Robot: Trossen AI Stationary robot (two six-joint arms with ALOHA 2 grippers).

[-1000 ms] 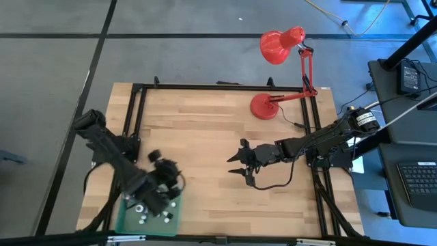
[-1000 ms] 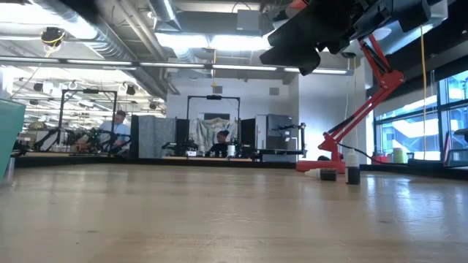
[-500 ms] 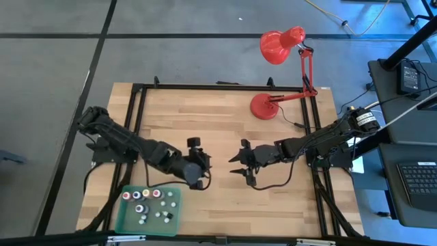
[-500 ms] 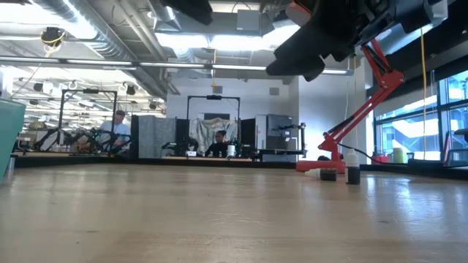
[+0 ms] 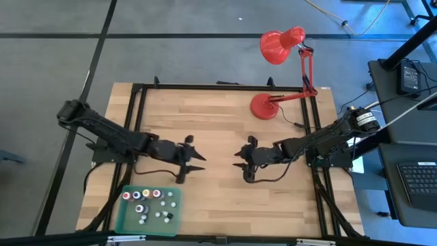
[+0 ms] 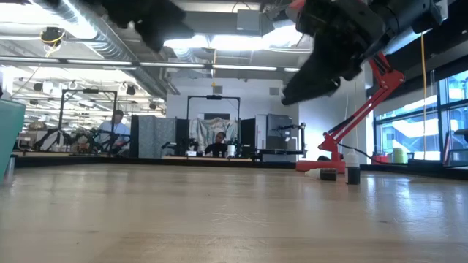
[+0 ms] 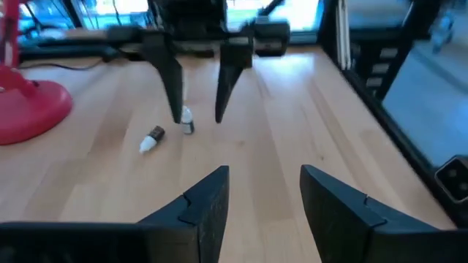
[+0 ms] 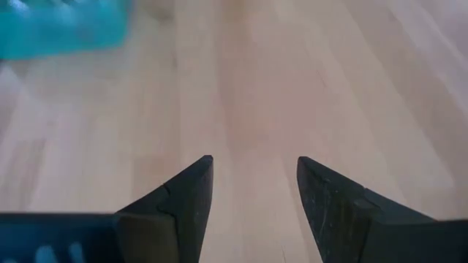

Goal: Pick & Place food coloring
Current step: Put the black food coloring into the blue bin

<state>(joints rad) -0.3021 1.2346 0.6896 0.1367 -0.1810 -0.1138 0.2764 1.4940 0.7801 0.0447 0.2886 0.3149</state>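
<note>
Several food coloring bottles stand in the green tray at the table's near left, coloured ones at the back and tiny whitish ones in front. In the left wrist view, two more small bottles lie on the wood beyond my right gripper. My left gripper hovers open over the table's middle, facing my right gripper. The right gripper is also open, tilted down, with bare wood between its fingers.
A red desk lamp stands with its base at the far right, its head beyond the table's far edge. A black frame rail runs around the table. Bare wood lies between the two grippers and along the near edge right of the tray.
My left gripper has swung across from over the tray toward the table's middle, turning from pointing down to nearly level, facing the right gripper. The tray's bottles have come into view. My right gripper has tipped a little further downward in place.
</note>
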